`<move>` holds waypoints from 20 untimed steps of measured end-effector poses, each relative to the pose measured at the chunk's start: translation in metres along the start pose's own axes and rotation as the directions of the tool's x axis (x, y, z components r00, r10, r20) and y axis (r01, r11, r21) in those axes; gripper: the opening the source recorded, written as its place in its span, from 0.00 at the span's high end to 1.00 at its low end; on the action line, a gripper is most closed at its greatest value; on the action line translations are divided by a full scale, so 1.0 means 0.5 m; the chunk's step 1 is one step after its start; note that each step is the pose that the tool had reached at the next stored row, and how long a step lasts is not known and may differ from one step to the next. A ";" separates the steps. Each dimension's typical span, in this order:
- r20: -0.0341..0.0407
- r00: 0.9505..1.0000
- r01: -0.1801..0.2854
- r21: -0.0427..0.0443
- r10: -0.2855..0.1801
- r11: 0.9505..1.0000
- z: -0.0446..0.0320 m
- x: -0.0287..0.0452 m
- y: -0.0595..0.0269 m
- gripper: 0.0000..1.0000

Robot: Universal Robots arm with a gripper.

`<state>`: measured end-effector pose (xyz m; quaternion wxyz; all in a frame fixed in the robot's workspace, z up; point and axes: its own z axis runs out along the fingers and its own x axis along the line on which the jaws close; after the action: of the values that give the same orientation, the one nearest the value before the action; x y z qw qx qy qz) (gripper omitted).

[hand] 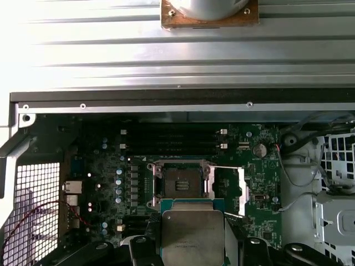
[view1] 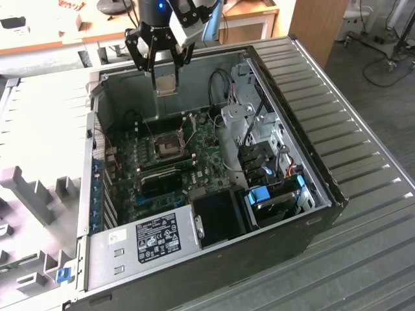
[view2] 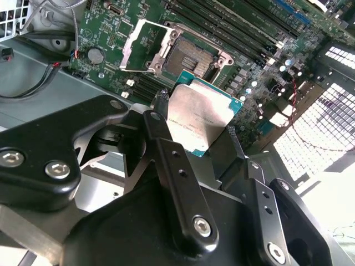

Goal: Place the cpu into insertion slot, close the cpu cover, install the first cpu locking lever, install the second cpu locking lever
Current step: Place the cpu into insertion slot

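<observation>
Gripper: the black gripper (view1: pixel 166 81) hung over the far rim of the open computer case (view1: pixel 295 78), at about 12 o'clock in the exterior view.
Jaws: pinching the cpu (view1: pixel 166 88) by 2 opposite edges. The second wrist view showed it best, with a thin black finger (view2: pixel 161 141) pressed to each side of the chip.
Cpu: held in the air, its silver-tan top facing both wrist cameras (view2: pixel 204 123) (hand: pixel 193 235) and its green edge visible in the second wrist view. It touched nothing but the fingers.
Insertion slot: in the exterior view it was a small dark square (view1: pixel 165 149) on the motherboard (view1: pixel 209 150), at 6 o'clock from the cpu and well apart from it. Both wrist views showed its dark centre bare (view2: pixel 191 58) (hand: pixel 180 183).
Cpu cover: swung open off the slot. The second wrist view showed the grey frame and its square window tilted up beside the slot (view2: pixel 128 49). The first wrist view caught it as a thin bright outline (hand: pixel 242 191). In the exterior view I could not make it out.
Memory slots: 2 long black rows (hand: pixel 172 139) lay just beyond the slot in the first wrist view.
Elsewhere in the case: a grey power supply (view1: pixel 149 243) sat at 6 o'clock and a blue-tabbed drive bay (view1: pixel 259 195) at 4 o'clock in the exterior view.
Table: ribbed metal (view1: pixel 369 136) under the case.
</observation>
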<state>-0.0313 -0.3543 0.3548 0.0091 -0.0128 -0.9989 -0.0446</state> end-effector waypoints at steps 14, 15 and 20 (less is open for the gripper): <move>0.000 1.000 0.000 0.000 0.000 1.000 0.005 0.000 0.000 0.46; 0.000 1.000 0.000 0.000 0.000 1.000 0.005 0.000 0.000 0.46; 0.000 1.000 0.000 0.000 0.000 1.000 0.007 0.000 -0.001 0.46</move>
<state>-0.0313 -0.3543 0.3513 0.0091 -0.0128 -0.9989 -0.0446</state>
